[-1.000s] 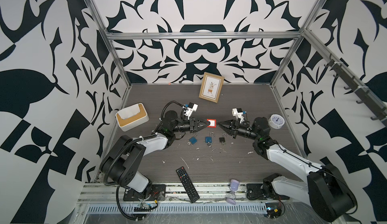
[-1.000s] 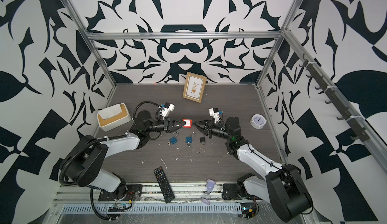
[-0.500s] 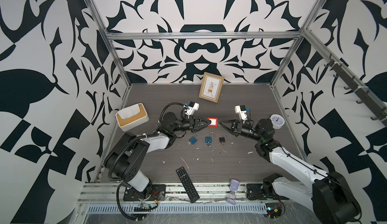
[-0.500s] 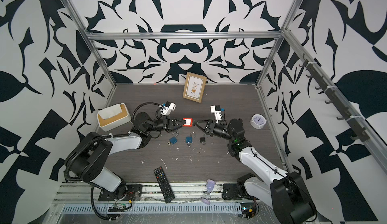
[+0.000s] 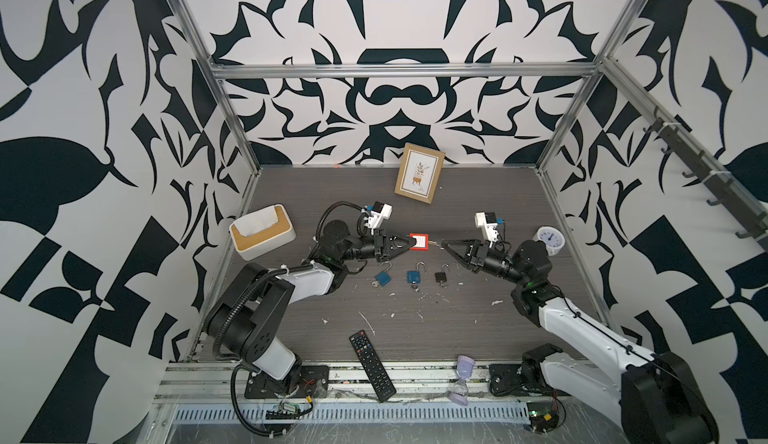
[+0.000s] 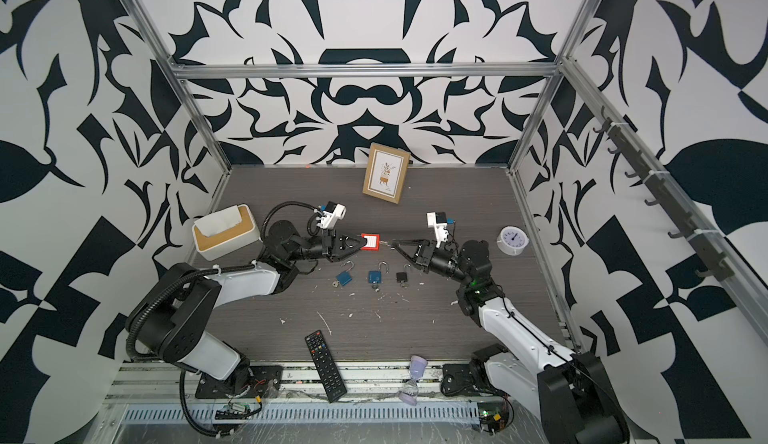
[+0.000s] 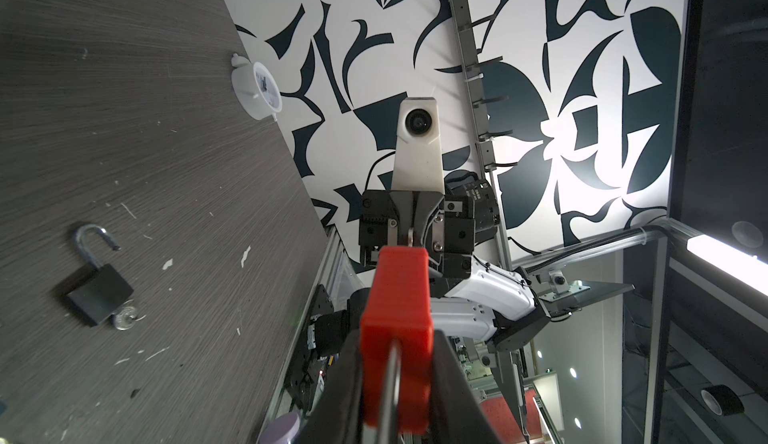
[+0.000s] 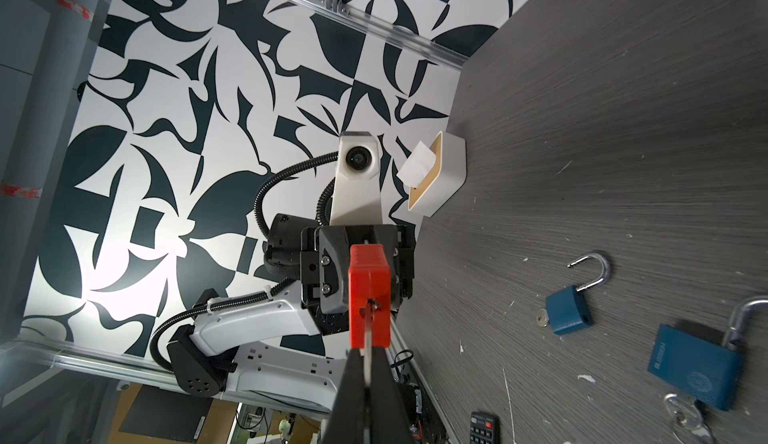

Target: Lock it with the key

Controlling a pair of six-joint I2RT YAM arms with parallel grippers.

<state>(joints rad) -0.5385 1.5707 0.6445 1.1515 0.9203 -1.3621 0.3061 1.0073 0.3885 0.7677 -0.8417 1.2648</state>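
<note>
While left claw [image 5: 406, 242] pinched the boxy red padlock [image 5: 419, 242], right claw [image 5: 443, 243] clamped the silver key [image 5: 434, 243] end-on at its keyhole [image 8: 370, 305].

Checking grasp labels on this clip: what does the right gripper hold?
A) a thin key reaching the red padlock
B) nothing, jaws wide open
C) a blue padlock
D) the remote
A: in the right wrist view the right gripper is shut on a key whose tip meets the red padlock, which the left gripper holds.
</note>
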